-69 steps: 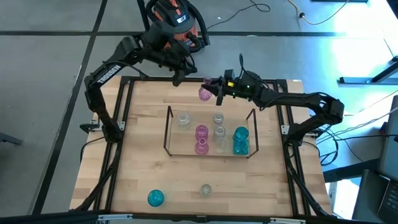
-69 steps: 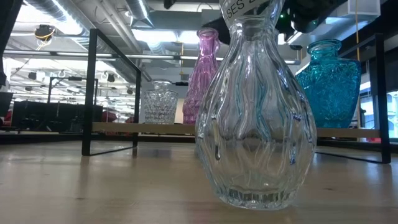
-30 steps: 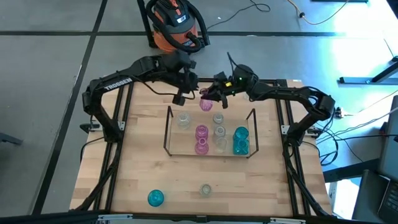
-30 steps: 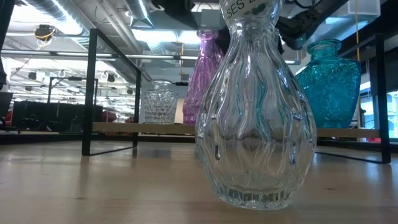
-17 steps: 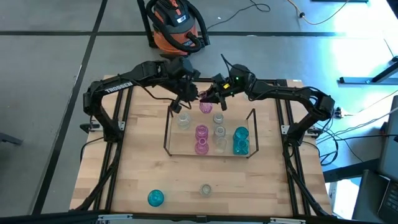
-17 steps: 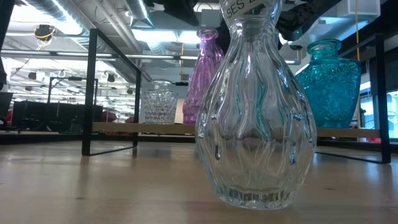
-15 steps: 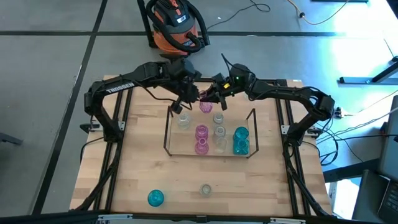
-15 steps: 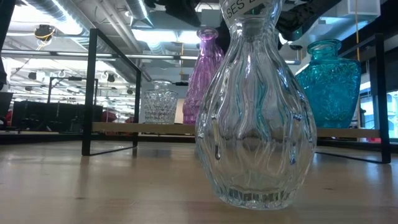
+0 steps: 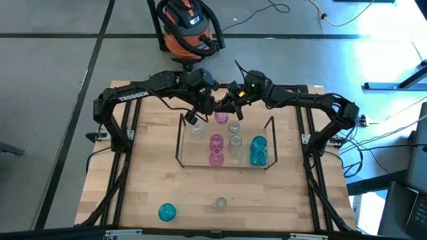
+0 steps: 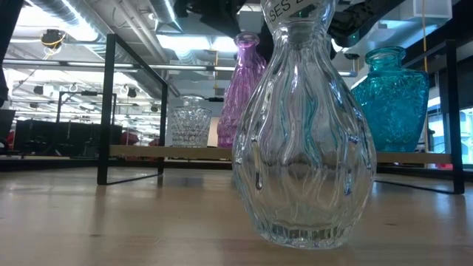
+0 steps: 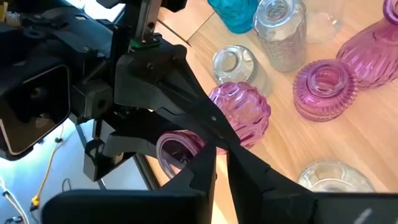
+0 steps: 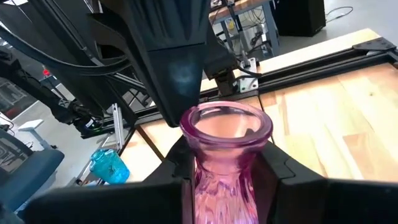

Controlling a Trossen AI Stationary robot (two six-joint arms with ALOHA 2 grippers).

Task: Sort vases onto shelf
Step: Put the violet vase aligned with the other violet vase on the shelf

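Observation:
My right gripper is shut on a pink vase over the far side of the wire shelf. My left gripper is shut. Its tips are beside the vase's neck, just behind the rim. On the shelf stand two pink vases, two teal vases and several clear vases, all on their bases. A teal vase and a clear vase stand on the table near its front edge. My right gripper pinches the pink vase's neck just below the rim, one finger on each side. The fingers come from the table's right and lie across the neck. The vase is tilted; I cannot tell whether its base rests on the shelf. My left gripper's shut tips are at the vase's neck; I cannot tell whether they touch it.
The shelf's upright wire ends stand on either side of the vases. A black frame edges the table. An orange and black vacuum stands on the floor beyond the far edge. Bare wood lies between the shelf and the two front vases.
My left gripper has moved toward the table's right and near edges, up to the pink vase in my right gripper. The vase has shifted slightly toward the near edge, over the shelf.

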